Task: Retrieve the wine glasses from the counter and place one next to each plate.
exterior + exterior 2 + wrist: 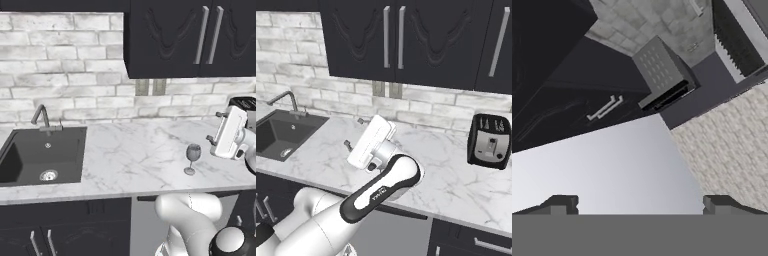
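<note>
Gripper: jaws spread wide, nothing between them; white hand tilted up and back, raised above the surface at the right edge of the left base view.

Left base view
- Wine glass: one clear grey-tinted stemmed glass, upright on its round foot, on the surface near the front edge, just left of and below the hand, apart from it.
- Sink: dark basin set into the surface at far left, well apart from the glass.
- Faucet: grey, curved, at the back rim of the sink.
- Backsplash: pale grey brick.
- Upper cabinets: black, with two long grey handles.
- Lower cabinets: black, under the surface.

Right base view
- Gripper: two small dark fingertips point left, toward the sink side; hand held above the surface, touching nothing.
- Arm: rises from lower left, dark elbow band in front of the surface edge.
- Toaster: black, two slots, at right on the surface near the wall, well apart from the hand.
- Sink: at far left.
- Wine glass: cannot tell where; likely behind the arm.

Hand view
- Fingertips: two dark tips far apart at the bottom, gap empty.
- Sight line: upward, onto black cabinet fronts with paired handles, brick wall and a grey grille.
</note>
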Robot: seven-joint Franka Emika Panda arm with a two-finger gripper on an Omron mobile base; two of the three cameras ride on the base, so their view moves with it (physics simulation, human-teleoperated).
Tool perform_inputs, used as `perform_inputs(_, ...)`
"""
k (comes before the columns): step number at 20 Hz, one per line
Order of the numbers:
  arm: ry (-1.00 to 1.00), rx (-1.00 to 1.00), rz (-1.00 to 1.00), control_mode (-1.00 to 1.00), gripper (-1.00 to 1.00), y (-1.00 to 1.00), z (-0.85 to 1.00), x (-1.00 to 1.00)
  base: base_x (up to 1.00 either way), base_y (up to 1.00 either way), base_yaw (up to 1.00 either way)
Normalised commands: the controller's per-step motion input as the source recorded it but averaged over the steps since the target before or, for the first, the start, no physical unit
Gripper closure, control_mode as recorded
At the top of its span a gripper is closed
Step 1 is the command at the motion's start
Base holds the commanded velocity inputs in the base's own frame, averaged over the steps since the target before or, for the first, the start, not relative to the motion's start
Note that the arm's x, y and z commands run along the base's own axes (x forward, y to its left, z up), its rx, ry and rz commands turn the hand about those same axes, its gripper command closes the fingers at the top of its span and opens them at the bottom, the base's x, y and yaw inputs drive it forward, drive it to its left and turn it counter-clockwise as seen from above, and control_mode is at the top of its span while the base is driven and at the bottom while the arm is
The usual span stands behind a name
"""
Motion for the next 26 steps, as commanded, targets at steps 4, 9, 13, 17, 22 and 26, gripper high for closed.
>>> perform_inputs(4,0.00,0.00,0.00,1.00,-1.00,0.00,0.00,0.00,0.03,-0.05,0.09)
perform_inputs(9,0.00,0.00,0.00,-1.00,-1.00,-0.02,0.00,0.02,0.03,0.00,0.00)
perform_inputs(13,0.10,-0.01,0.00,-1.00,-1.00,-0.01,0.00,0.09,0.00,0.00,0.00)
perform_inputs(17,0.26,-0.08,0.01,-1.00,-1.00,-0.18,-0.02,0.15,0.00,0.00,0.00)
perform_inputs(22,0.31,-0.10,0.00,-1.00,-1.00,-0.41,-0.30,0.18,0.00,0.00,0.00)
perform_inputs(26,0.41,-0.06,0.00,-1.00,-1.00,-0.55,-0.42,0.22,0.00,0.00,0.00)
